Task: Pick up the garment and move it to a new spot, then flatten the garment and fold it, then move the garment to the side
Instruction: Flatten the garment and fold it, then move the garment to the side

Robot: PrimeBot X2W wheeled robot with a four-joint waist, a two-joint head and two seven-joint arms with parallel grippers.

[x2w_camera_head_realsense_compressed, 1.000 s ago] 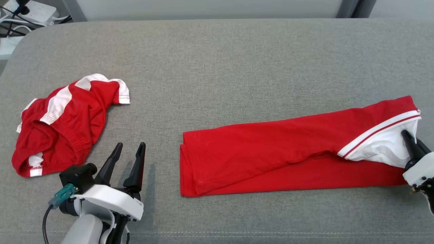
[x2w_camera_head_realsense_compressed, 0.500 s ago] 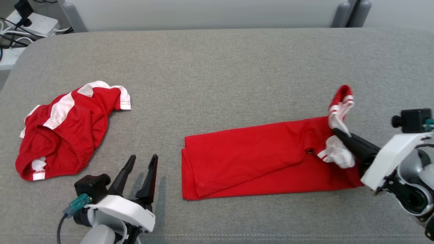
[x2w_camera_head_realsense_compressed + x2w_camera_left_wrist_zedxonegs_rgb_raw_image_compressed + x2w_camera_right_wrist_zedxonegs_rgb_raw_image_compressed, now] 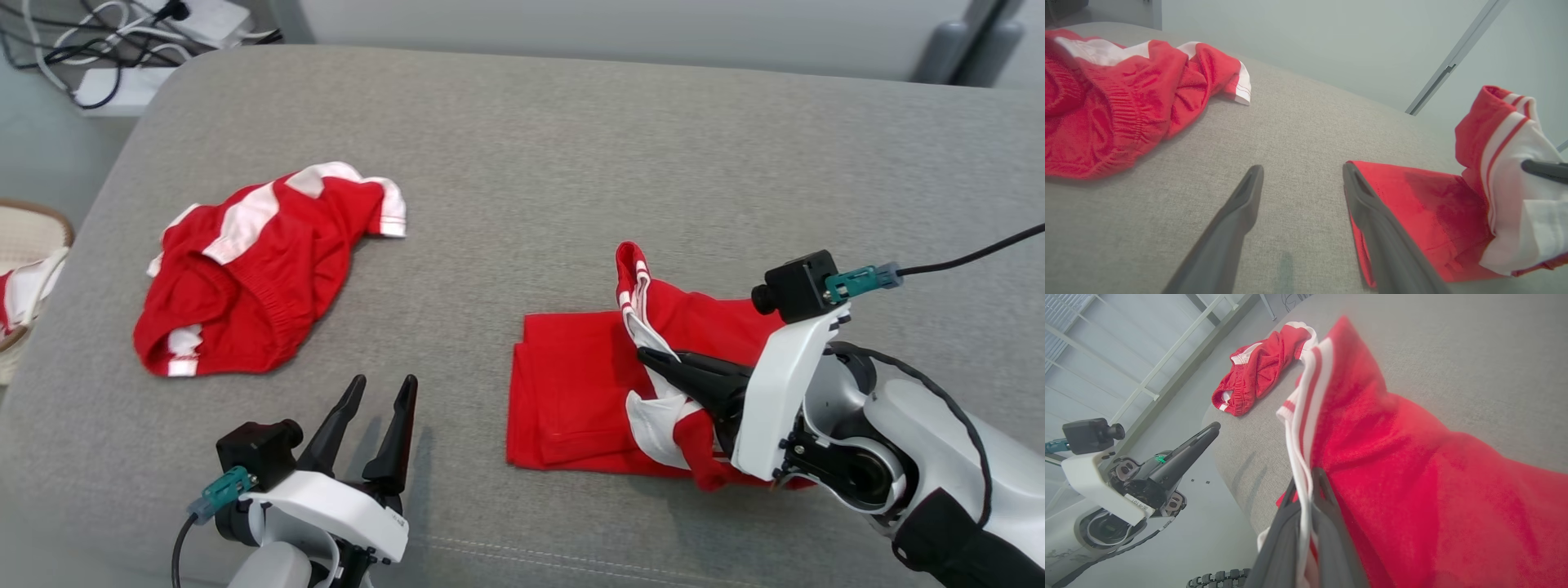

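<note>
- While the right gripper (image 3: 647, 356) pinches the white, red-striped end of the red garment (image 3: 563, 384), that end hangs lifted over the flat part, centre-right of the head view.
- The right wrist view confirms the grip: white trim runs between the two fingers (image 3: 1339, 547), which are pressed together on it.
- The left gripper (image 3: 384, 381) sits at the lower left of the head view with its claw spread wide and nothing in it. In the left wrist view one finger overlaps the garment's near edge; I can't tell whether it touches.
- The garment's flat half lies on the grey cushion (image 3: 531, 147), lower centre of the head view. It already looks like a narrow layered band.
- My read is that relocating and flattening are done, and so is the lengthwise folding.
- The current step looks like the end-over-end fold, roughly mid-way, with the held end not yet laid down.
- Left to do: lay that end on the flat half, release, maybe tidy, then move the bundle to the side.
- The red-and-white shorts (image 3: 245, 278) lie crumpled at the upper left, well apart from the garment and untouched.
- A basket (image 3: 41, 220) shows at the left edge of the frame.
</note>
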